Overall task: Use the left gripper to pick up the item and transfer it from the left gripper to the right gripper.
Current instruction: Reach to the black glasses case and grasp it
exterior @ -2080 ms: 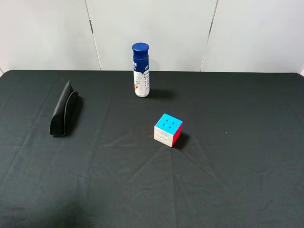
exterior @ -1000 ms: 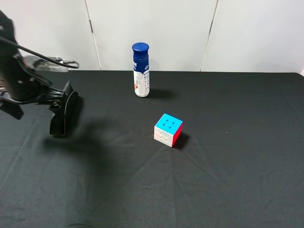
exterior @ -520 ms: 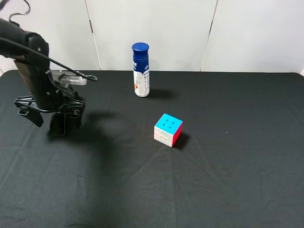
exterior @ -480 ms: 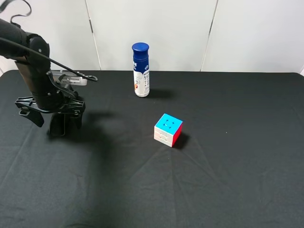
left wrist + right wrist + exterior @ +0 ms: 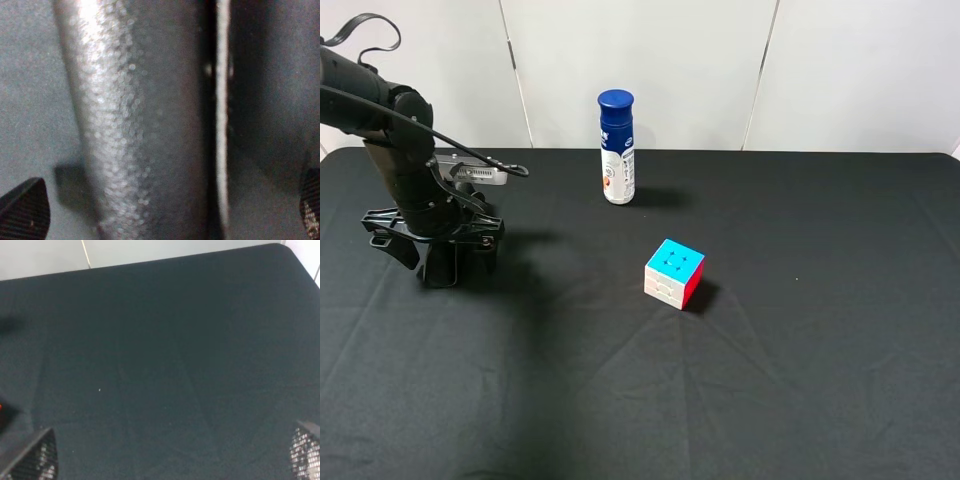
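Note:
The item, a long black leather-like pouch (image 5: 440, 276), lies on the black tablecloth at the left, mostly hidden under my left arm. My left gripper (image 5: 448, 256) is low over it, open, with a finger on either side. In the left wrist view the pouch (image 5: 145, 120) fills the frame, stitched edge running lengthwise, and the left gripper (image 5: 167, 210) has its two fingertips (image 5: 22, 210) wide apart at the corners, not touching it. My right gripper (image 5: 167, 457) is open and empty above bare cloth; it is out of the exterior view.
A blue-capped white bottle (image 5: 617, 148) stands at the back centre. A colourful puzzle cube (image 5: 674, 273) sits near the table's middle. White wall panels (image 5: 720, 70) rise behind the table. The left arm's black cable (image 5: 470, 155) trails toward the bottle.
My left arm came in from the left edge and settled down over the pouch, open fingers now straddling it. The pouch, bottle and cube have not moved.

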You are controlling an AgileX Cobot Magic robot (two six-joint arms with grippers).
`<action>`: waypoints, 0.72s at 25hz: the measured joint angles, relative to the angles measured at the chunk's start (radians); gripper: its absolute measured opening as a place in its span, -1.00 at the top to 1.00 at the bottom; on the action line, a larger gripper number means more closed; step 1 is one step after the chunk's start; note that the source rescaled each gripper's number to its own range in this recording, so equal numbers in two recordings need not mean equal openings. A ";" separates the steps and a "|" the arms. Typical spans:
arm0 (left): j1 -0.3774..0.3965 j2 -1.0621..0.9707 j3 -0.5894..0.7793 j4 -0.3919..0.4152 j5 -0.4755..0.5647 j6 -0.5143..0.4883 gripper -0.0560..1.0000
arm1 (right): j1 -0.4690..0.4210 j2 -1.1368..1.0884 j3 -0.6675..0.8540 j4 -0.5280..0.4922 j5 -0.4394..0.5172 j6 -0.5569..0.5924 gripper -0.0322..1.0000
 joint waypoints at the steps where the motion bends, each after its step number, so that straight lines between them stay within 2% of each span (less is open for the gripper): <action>1: 0.000 0.000 0.000 0.000 -0.001 0.000 -0.99 | 0.000 0.000 0.000 0.000 0.000 0.000 -1.00; 5: 0.000 0.000 0.000 0.001 -0.003 0.000 -0.77 | 0.000 0.000 0.000 0.000 0.000 0.000 -1.00; 15: 0.000 0.000 0.000 0.001 -0.004 -0.001 0.17 | 0.000 0.000 0.000 0.000 0.000 0.000 -1.00; 18: 0.000 0.000 0.000 0.002 -0.004 -0.001 0.58 | 0.000 0.000 0.000 0.000 0.000 0.000 -1.00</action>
